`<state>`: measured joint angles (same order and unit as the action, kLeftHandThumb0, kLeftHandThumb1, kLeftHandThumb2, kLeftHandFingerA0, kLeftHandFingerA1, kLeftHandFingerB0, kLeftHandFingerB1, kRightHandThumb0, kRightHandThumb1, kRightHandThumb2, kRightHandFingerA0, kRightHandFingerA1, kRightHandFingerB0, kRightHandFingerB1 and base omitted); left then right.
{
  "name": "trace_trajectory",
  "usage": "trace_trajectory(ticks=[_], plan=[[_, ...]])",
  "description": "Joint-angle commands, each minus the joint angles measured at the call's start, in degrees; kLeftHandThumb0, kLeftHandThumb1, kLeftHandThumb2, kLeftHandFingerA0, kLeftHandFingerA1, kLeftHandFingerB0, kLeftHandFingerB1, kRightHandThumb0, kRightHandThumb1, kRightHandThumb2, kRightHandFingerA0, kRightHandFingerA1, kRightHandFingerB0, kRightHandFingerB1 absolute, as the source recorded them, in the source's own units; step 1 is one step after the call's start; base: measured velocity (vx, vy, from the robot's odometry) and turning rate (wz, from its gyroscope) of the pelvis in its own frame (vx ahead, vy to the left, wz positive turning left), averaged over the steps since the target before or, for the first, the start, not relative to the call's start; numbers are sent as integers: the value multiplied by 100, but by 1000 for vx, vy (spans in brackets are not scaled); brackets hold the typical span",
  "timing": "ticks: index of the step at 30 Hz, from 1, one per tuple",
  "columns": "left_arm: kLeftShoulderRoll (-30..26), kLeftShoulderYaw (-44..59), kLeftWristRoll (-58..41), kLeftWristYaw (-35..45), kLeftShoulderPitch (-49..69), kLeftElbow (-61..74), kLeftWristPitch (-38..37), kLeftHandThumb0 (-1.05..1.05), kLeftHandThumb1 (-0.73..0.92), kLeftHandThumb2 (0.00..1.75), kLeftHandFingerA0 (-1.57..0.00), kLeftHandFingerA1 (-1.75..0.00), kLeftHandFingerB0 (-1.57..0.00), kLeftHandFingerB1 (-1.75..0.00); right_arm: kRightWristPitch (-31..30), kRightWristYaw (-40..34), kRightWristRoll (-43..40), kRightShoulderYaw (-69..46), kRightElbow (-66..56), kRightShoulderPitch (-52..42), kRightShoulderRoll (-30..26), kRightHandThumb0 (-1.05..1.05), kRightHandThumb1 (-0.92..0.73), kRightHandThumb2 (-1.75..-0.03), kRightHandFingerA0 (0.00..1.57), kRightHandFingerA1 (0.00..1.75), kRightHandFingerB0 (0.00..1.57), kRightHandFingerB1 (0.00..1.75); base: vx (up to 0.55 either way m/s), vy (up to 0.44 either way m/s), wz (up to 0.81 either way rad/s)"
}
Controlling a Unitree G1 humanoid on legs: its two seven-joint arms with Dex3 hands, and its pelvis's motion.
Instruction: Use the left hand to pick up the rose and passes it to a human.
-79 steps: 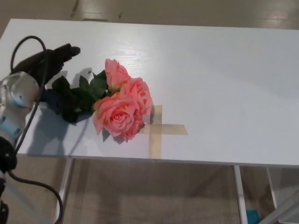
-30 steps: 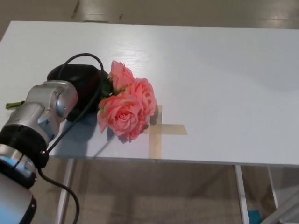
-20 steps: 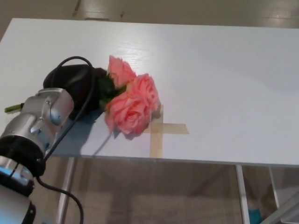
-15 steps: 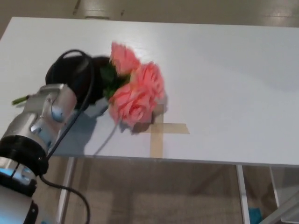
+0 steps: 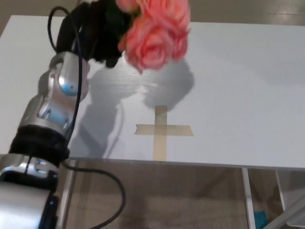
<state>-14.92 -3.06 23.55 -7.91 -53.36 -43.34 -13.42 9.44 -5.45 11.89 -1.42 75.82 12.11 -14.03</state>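
Observation:
A bunch of pink roses point(image 5: 157, 33) with dark green leaves hangs in the air above the white table point(image 5: 238, 86), near the picture's top. My left hand point(image 5: 95, 28) is shut on the rose stems at the upper left, its black fingers wrapped around them. The silver left forearm point(image 5: 55, 102) rises from the lower left. The roses throw a shadow on the table below them. My right hand does not show.
A cross of tan tape point(image 5: 162, 131) lies on the table near its front edge. A black cable point(image 5: 71, 52) loops along the left arm. Table legs point(image 5: 245, 200) and floor show below the front edge.
My left hand closed on the rose stems and lifted the bunch off the table, up and a little right. The roses now hang well above the tape cross.

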Motion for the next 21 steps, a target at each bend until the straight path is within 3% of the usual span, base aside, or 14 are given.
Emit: trace_trajectory(ticks=[1,4,5,7,11,13,21], plan=[[576,704,-1426,629,-427,624,841,-19,87,68,-83,-140,-68,-120,-90,91,-100,-63,2,-21,-61,-30,-68,-60,68,43,55,39,0,0,0],[656,827,-1471,711,-429,732,955,-19,87,68,-83,-140,-68,-120,-91,99,-101,-69,4,-32,-63,-30,-68,-60,68,43,55,39,0,0,0],[935,1226,-2061,777,-630,898,1460,-19,85,70,-93,-135,-75,-111,-104,110,-104,-69,8,-44,-41,-30,-68,-60,67,43,53,38,0,0,0],[1053,1410,-2264,806,-741,945,1722,-20,83,71,-96,-136,-79,-110,-105,116,-105,-72,11,-30,-46,-30,-68,-60,67,43,53,38,0,0,0],[1127,1545,-2287,846,-777,1027,1914,-20,83,71,-96,-136,-79,-110,-101,118,-105,-73,8,-31,-44,-30,-68,-60,67,43,53,38,0,0,0],[1308,1876,-2675,869,-854,927,2332,-20,80,73,-103,-143,-83,-108,-98,115,-48,-20,19,-30,-53,-31,-68,-59,69,43,55,38,0,0,0],[1364,2132,-2837,977,-863,741,2683,-18,77,77,-106,-144,-84,-106,-91,116,-41,-7,18,-12,-33,-31,-68,-59,69,43,55,38,0,0,0]])
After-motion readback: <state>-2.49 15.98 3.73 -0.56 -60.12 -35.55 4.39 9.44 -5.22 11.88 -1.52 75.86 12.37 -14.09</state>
